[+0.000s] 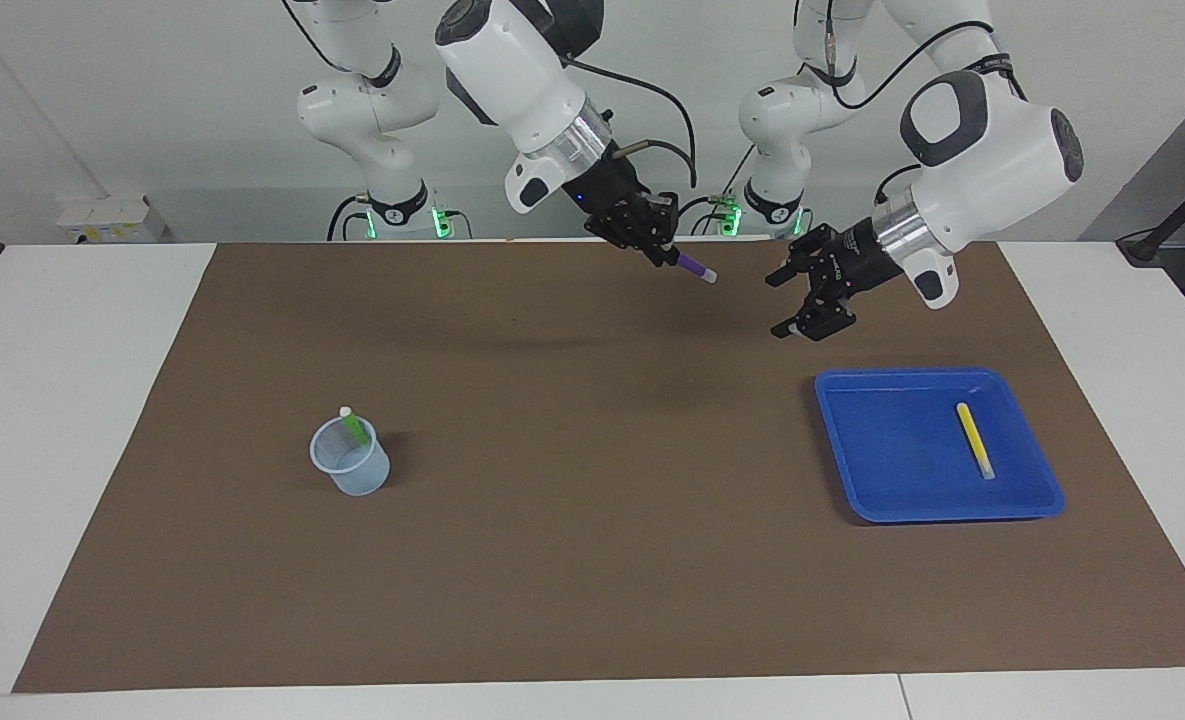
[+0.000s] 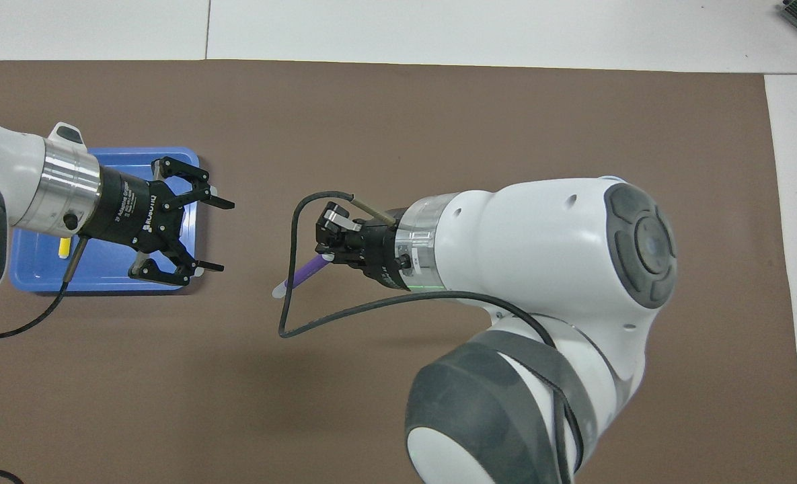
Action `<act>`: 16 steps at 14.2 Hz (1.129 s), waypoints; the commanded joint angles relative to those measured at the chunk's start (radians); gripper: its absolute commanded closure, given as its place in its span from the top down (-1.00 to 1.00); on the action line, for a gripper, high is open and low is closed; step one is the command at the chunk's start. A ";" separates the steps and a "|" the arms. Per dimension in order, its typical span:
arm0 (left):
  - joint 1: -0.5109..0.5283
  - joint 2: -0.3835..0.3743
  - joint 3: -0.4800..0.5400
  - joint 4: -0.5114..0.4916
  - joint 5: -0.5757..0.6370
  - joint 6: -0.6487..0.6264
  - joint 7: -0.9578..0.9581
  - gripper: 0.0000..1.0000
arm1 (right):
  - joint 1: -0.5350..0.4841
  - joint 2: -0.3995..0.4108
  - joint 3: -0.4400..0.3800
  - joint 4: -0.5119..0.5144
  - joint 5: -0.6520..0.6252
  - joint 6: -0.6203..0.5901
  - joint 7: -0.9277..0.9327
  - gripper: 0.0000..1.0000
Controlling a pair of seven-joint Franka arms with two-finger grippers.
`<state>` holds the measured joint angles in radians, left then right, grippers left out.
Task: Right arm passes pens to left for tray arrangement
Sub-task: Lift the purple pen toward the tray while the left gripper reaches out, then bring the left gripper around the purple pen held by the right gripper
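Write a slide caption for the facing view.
Right gripper offers slim purple marker pen to open left gripper above brown mat.
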<state>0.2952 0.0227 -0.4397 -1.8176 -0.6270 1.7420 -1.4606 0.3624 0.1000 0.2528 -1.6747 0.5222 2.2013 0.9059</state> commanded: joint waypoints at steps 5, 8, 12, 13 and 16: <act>0.009 -0.046 0.018 -0.022 -0.125 -0.007 -0.229 0.87 | 0.000 -0.019 0.002 -0.025 0.024 0.021 0.007 -1.00; -0.001 -0.041 0.013 -0.005 -0.170 -0.007 -0.322 0.88 | 0.000 -0.019 0.002 -0.025 0.024 0.021 0.007 -1.00; -0.040 -0.056 0.010 -0.023 -0.172 -0.022 -0.330 0.88 | 0.000 -0.019 0.002 -0.025 0.024 0.021 0.007 -1.00; -0.053 -0.058 0.009 -0.026 -0.174 -0.021 -0.330 0.88 | 0.000 -0.019 0.002 -0.025 0.024 0.021 0.007 -1.00; -0.074 -0.069 0.009 -0.045 -0.175 -0.019 -0.333 0.89 | 0.000 -0.019 0.002 -0.025 0.024 0.021 0.007 -1.00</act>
<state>0.2358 -0.0048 -0.4447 -1.8217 -0.7784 1.7280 -1.7800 0.3624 0.1000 0.2528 -1.6748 0.5222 2.2013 0.9059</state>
